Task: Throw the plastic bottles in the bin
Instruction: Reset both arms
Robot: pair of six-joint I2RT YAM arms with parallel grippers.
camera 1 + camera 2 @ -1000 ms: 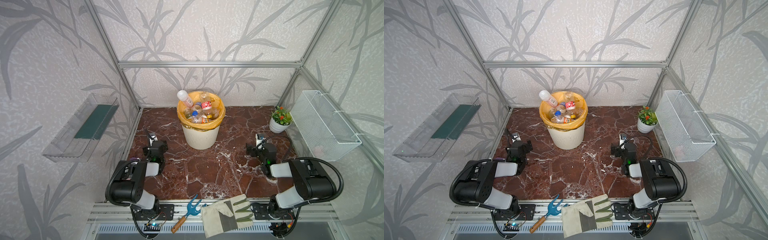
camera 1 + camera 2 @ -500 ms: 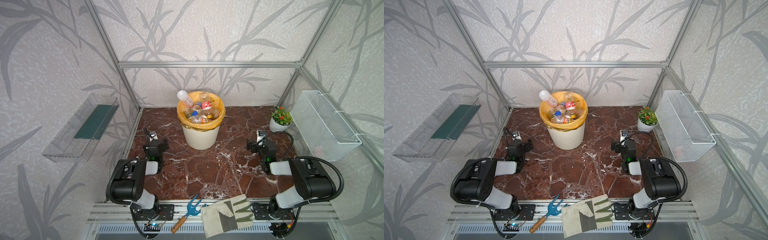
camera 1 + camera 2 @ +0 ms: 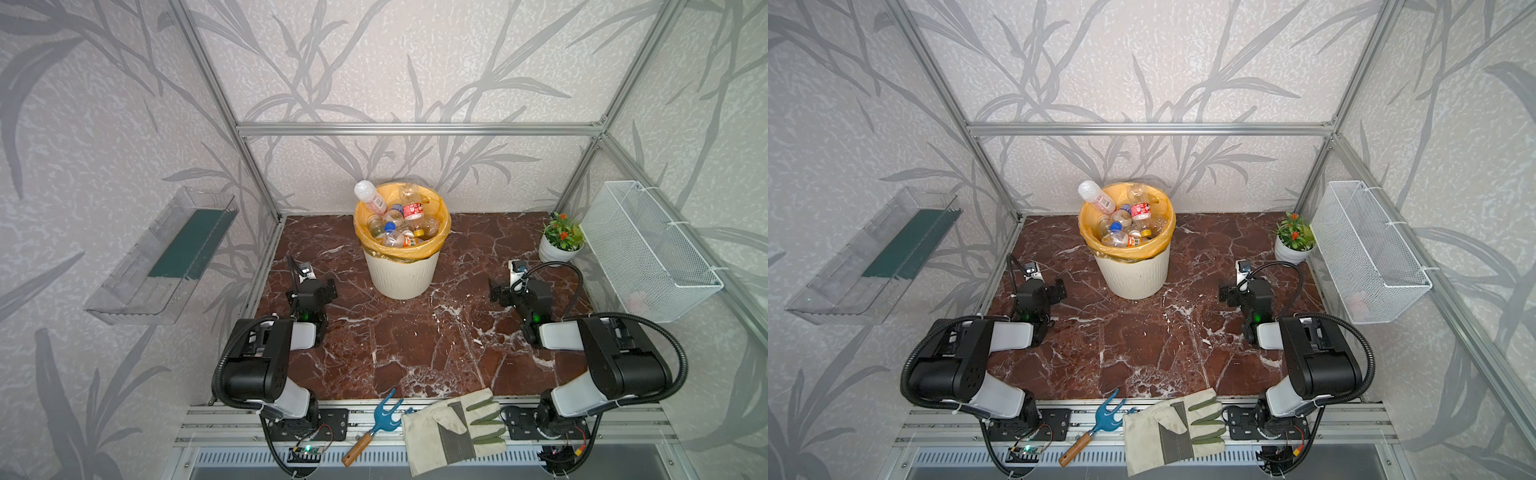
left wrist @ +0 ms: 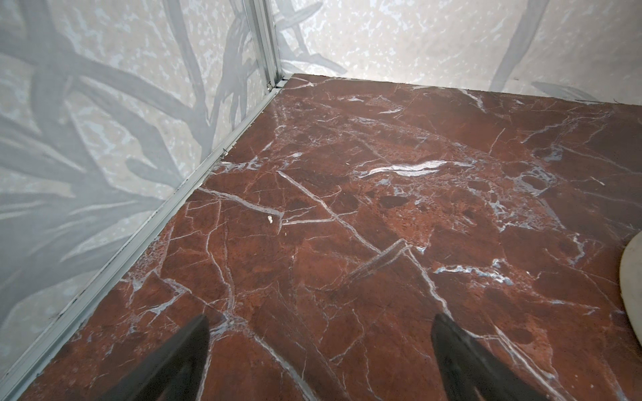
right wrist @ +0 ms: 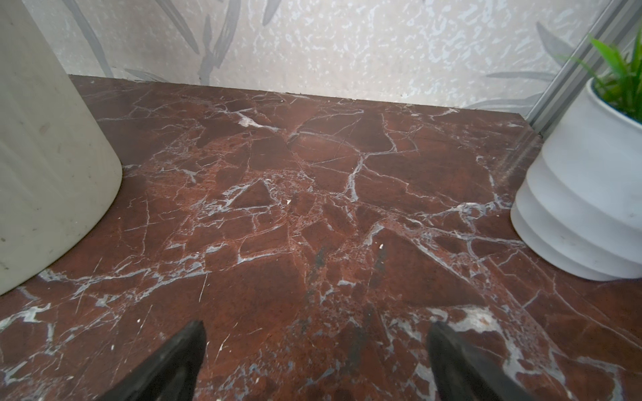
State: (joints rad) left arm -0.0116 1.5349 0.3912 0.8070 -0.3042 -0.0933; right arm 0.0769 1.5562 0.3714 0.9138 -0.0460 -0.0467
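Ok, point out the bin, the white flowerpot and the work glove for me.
bin [image 3: 401,276]: in a top view, on its ribbed cream wall.
white flowerpot [image 5: 573,194]: right wrist view, on its ribbed side.
work glove [image 3: 1173,432]: in a top view, on its palm.

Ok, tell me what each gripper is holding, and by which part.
Nothing is held. The left gripper and the right gripper both stand open over bare marble tabletop; the plastic bottles sit in the bin.

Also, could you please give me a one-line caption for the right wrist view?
Open right hand over red marble tabletop, flanked by cream plastic bin and white ribbed flowerpot.
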